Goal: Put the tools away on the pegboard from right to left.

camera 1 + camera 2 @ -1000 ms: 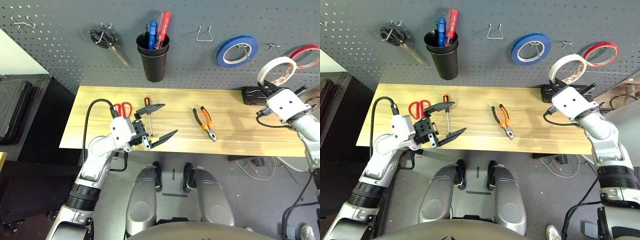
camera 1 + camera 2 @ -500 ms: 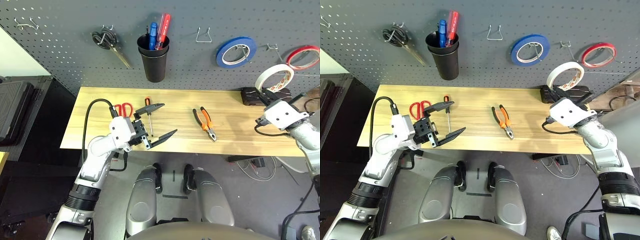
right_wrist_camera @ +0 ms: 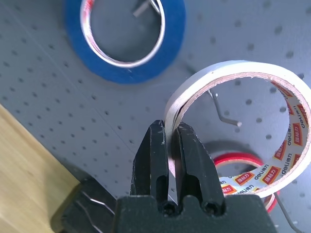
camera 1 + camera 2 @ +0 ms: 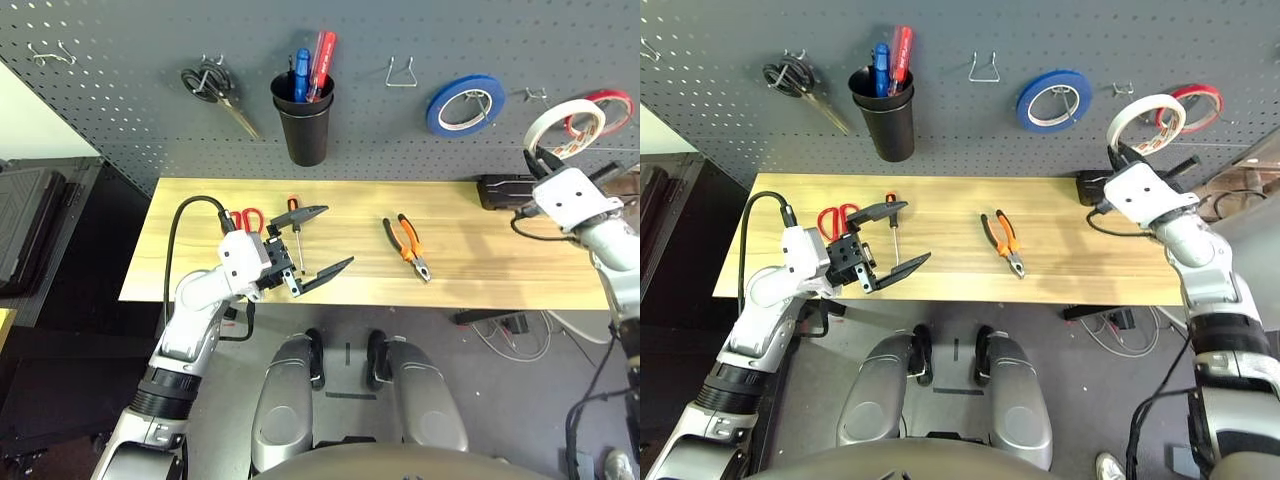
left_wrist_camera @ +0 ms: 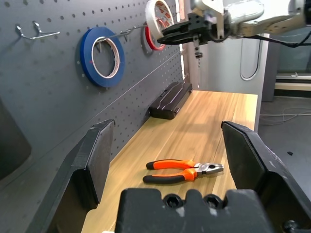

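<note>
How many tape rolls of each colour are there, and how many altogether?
Blue tape roll: 1, hanging on the pegboard.
Red tape roll: 1, hanging on the pegboard.
Cream-white tape roll: 1, pinched in the right gripper.
Total: 3

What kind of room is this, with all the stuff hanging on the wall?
Probably a workshop: a pegboard holds scissors and tape, and pliers lie on a wooden workbench.

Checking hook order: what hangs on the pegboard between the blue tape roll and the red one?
In the right wrist view, a bare wire hook, with the cream-white tape roll in the right gripper held up at it.
</note>
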You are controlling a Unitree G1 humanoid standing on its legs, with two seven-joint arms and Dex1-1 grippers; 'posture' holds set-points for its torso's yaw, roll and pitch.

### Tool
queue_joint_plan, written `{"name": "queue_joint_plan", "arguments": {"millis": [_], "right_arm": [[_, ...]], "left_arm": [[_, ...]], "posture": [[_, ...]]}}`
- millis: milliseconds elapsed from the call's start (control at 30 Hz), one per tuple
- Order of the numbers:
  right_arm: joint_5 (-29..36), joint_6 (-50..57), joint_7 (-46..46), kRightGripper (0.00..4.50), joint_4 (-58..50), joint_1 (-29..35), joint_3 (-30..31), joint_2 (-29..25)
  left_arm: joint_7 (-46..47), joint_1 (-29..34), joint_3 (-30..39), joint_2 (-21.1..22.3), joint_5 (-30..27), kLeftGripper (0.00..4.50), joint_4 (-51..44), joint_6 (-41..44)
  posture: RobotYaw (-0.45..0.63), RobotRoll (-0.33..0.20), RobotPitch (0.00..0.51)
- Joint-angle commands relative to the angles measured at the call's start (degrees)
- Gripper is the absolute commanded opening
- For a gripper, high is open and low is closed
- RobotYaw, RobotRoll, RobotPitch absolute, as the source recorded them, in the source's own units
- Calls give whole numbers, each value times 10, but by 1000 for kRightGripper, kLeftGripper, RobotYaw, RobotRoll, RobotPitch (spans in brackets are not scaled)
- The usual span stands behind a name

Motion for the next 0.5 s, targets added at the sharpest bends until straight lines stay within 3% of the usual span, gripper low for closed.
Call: {"name": "queue_joint_plan", "arguments": {"millis": [33,467,500], "right_arm": [[-14,-5,-11,38,57,-24,18,4],[-11,-10,-12,38,183,-112,52,25],[-8,-7,-7,694,187,-115,51,26]], "left_arm": [[-4,1,-3,2,-1,4500,6,6],[-3,2,-2,2,-2,4500,-3,14],[-3,2,-2,2,-2,4500,-3,14]], "posture": [[60,0,218],[67,0,222],[67,0,222]]}}
